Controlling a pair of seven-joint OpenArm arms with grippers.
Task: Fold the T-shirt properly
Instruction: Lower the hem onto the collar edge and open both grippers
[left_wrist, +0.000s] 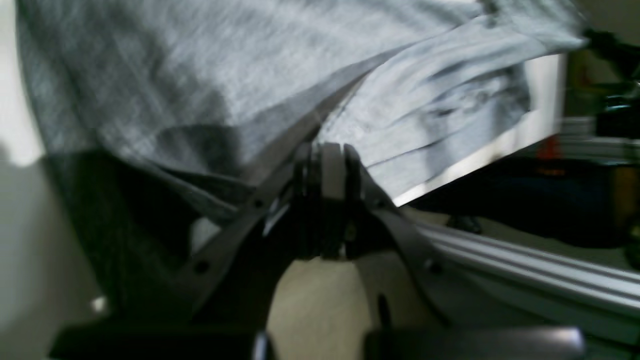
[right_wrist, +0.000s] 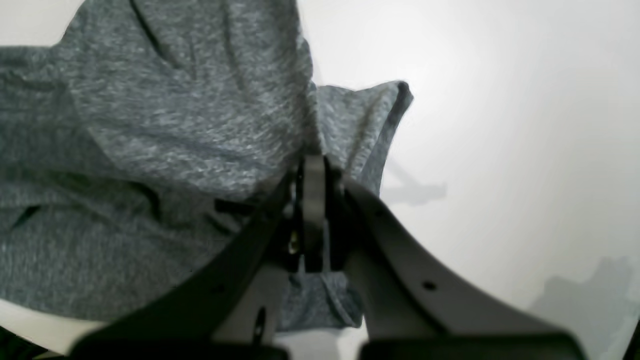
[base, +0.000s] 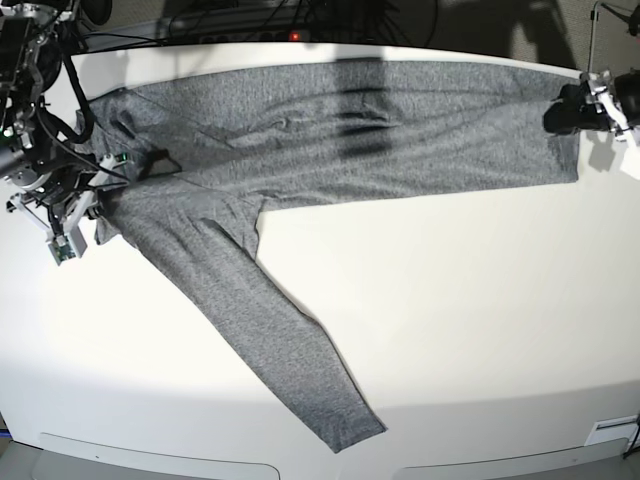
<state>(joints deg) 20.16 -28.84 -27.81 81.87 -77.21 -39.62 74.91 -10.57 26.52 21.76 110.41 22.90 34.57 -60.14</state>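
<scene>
A long-sleeved, heathered charcoal-grey T-shirt (base: 340, 120) lies stretched lengthwise across the far half of a white surface (base: 450, 320). Its body forms a long band from one side to the other, being doubled over along its length. One sleeve (base: 270, 330) trails diagonally toward the near edge, flat and unfolded.

The right gripper (right_wrist: 314, 172) sits at the shoulder end of the shirt, on the overhead view's left. Its jaws are pressed together, pinching a bunched corner of fabric. The left gripper (left_wrist: 325, 155) is at the hem end, on the overhead view's right. Its jaws are also clamped shut, with the hem edge caught between them and the cloth draping away above the surface's edge.

The step in hand appears to be carrying the held edge over to lay down the lengthwise fold. To do it well, both arms should keep an even, gentle tension so the band stays straight and its edges stay aligned. Lifting one end faster than the other would likely skew the fold. The loose sleeve probably needs laying over the body before any crosswise fold, or it will hang out of the finished stack. The wrinkles near the shoulder would benefit from a light outward pull.
</scene>
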